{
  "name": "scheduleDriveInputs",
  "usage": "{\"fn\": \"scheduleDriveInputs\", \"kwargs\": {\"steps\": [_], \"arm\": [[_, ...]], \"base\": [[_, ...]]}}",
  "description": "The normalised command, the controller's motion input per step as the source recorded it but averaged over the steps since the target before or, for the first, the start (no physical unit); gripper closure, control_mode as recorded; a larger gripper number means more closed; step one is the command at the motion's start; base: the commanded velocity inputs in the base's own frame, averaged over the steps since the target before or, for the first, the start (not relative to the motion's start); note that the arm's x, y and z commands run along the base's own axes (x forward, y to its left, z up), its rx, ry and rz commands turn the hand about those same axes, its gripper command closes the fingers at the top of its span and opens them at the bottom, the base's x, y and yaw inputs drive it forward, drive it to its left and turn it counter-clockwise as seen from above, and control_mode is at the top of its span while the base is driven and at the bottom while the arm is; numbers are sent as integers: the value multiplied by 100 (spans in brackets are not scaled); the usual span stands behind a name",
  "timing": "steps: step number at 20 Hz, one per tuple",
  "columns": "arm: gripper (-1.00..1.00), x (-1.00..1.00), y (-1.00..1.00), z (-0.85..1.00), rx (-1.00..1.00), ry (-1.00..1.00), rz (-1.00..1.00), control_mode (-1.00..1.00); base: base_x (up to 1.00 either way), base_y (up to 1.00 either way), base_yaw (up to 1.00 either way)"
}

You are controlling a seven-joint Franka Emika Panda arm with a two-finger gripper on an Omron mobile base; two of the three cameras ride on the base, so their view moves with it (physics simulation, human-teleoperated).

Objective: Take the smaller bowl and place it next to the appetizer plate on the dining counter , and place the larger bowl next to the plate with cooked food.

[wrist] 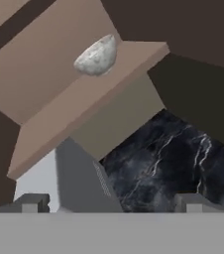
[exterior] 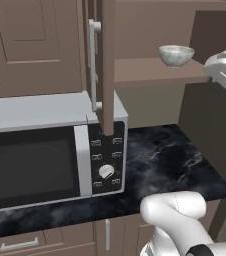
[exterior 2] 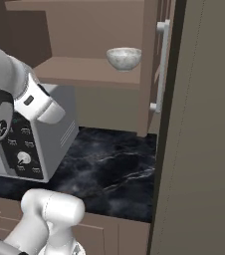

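Smaller bowl [exterior: 176, 55] sits upright on the open cabinet shelf [exterior: 150, 71].

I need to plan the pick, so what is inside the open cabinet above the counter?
On the cabinet shelf stands the smaller bowl, upright and alone about midway back. The open door covers the shelf's left part in the left base view, so that part cannot be checked there.

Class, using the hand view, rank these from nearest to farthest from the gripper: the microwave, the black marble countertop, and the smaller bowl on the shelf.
1. The microwave, just beyond the open gripper, near its left fingertip.
2. The smaller bowl, on the cabinet shelf at the top.
3. The black marble countertop, farthest, below the shelf, on the right.
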Motion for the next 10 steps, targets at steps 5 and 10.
{"fn": "scheduleDriveInputs", "kwargs": {"steps": [5, 10], "arm": [[-100, 0, 3, 22, 18, 3, -38, -100], [-100, 0, 0, 9, 28, -3, -50, -100]], "base": [[0, 0, 0], [0, 0, 0]]}}
